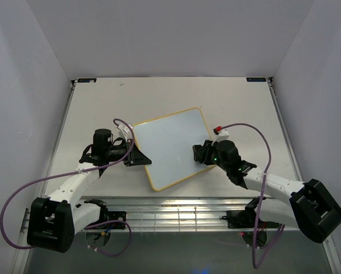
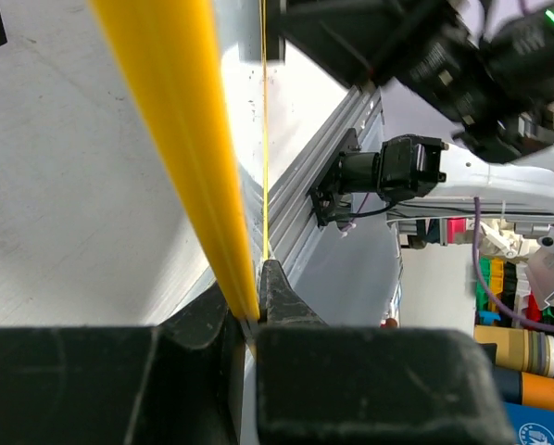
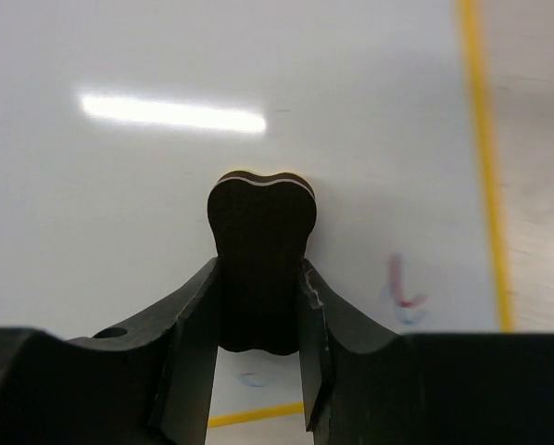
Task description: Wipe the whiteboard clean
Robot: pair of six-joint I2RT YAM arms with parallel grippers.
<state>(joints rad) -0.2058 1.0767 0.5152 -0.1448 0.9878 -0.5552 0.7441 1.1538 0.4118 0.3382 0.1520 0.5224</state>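
One wiping step is in hand: your left end effector clenches the yellow frame of the whiteboard, askew on the bench, your right end effector grasps the black eraser against it, and your next stroke should cover the red smudge near the frame.

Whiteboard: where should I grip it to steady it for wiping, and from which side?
Pinch the whiteboard by the thin yellow frame at its left edge, coming from the left. The face is too broad to clamp, and the right gripper holds the eraser on the right side. The left gripper is shut on that frame.
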